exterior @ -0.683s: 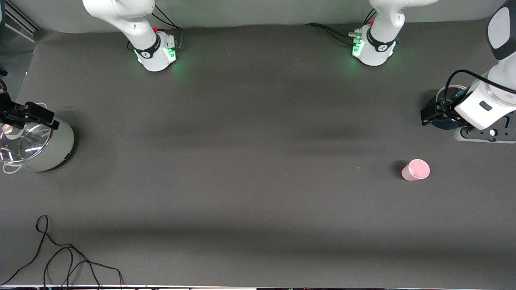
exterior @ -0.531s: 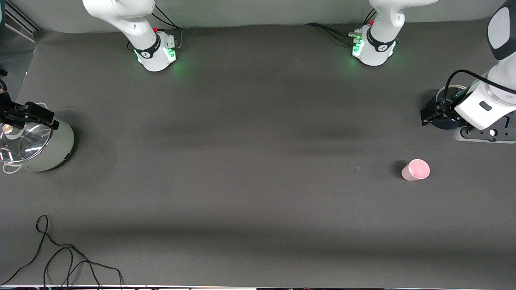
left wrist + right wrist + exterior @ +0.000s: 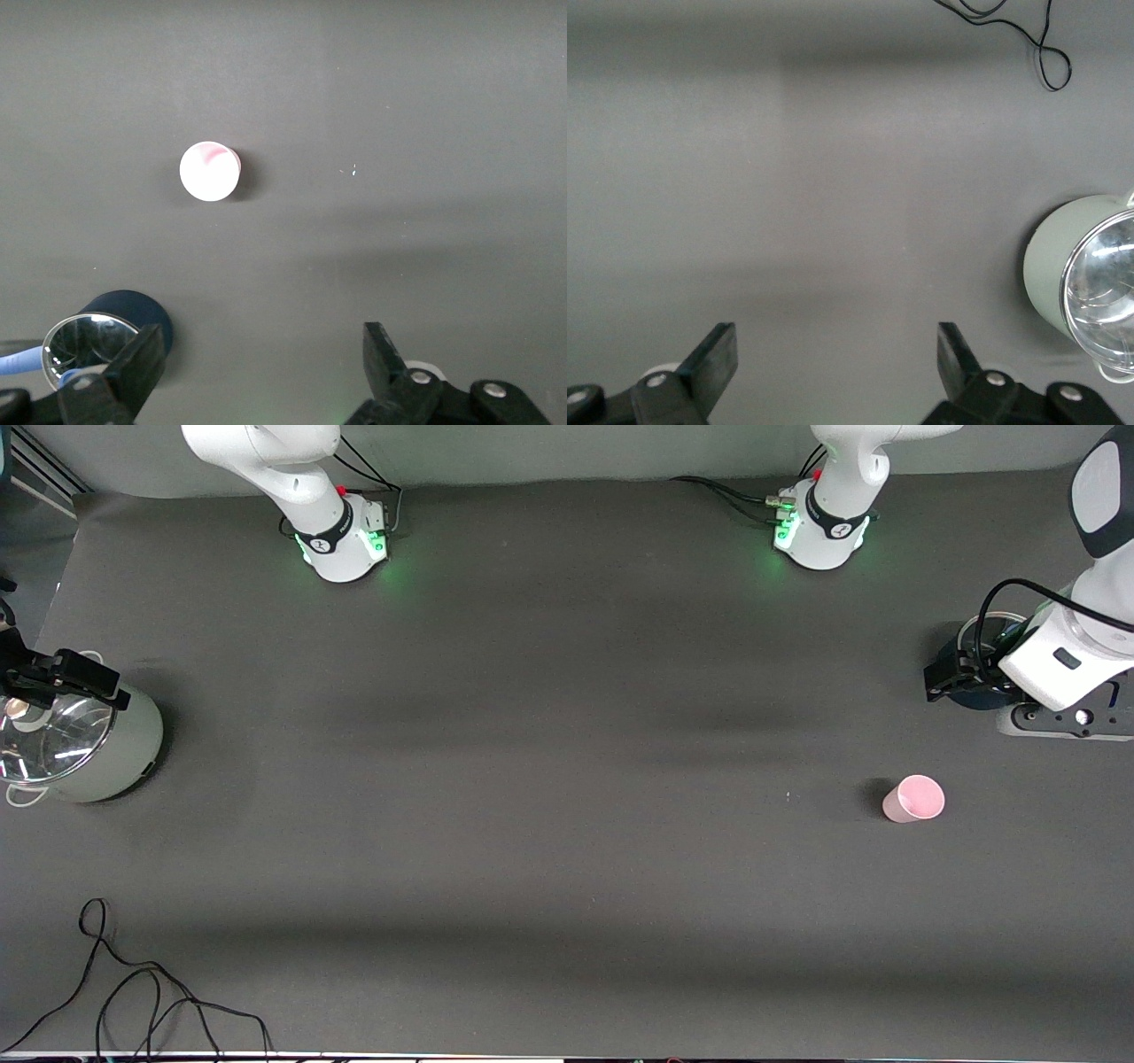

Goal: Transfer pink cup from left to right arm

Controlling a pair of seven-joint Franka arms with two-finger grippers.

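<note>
Standing upright, untouched, pink cup [image 3: 914,798] sits between three and four o'clock on the table [image 3: 567,824] — left gripper [image 3: 257,367] overhead with fingers apart, ready to descend; right gripper [image 3: 837,363] waits over bare table beside the pale green pot [image 3: 84,748], likewise apart.

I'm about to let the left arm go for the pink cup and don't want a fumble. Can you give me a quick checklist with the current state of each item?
1. Pink cup upright on the table, mouth up: ok.
2. Left gripper open, holding nothing: ok.
3. Left gripper over the cup: not ok, it hangs over bare table beside the dark pot.
4. Bare table around the cup: ok.
5. Right gripper open, waiting over bare table beside the grey-green pot: ok.
</note>
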